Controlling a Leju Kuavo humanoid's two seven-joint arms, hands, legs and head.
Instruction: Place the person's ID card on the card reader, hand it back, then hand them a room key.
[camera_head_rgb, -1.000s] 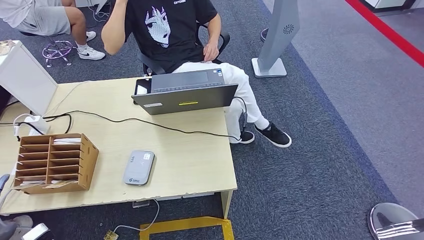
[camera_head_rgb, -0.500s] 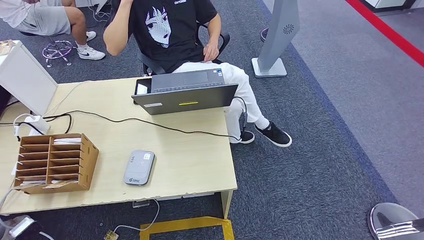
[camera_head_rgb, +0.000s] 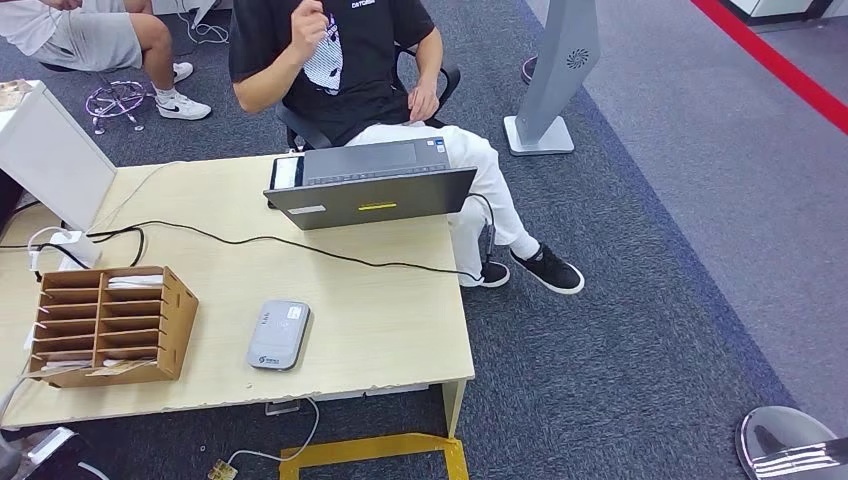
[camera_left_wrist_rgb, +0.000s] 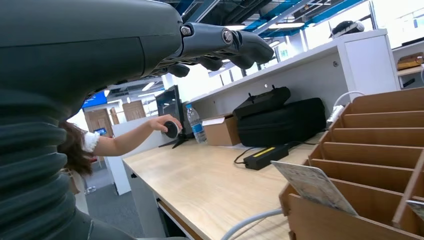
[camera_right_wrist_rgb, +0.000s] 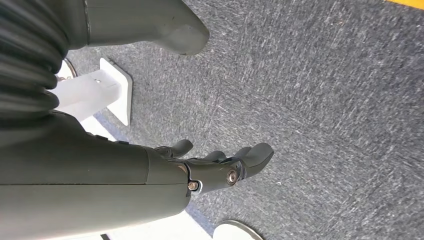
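The grey card reader lies flat near the front edge of the desk, just right of the wooden key rack. Behind the laptop, the seated person raises a hand. Both robot hands, left hand and right hand, hold nothing, fingers loosely apart.

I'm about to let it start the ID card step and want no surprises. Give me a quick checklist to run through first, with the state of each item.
1. Card reader top bare, ready for a card: ok.
2. Left hand free, nothing held: ok.
3. Right hand free, hanging over the carpet: ok.
4. ID card offered by the person: cannot tell; their raised hand is closed near the chest, no card visible.
5. Room key stock in the wooden organizer: cards sit in the slots; which are keys, cannot tell.
6. Black cable clear of the reader: ok, it lies nearer the laptop.
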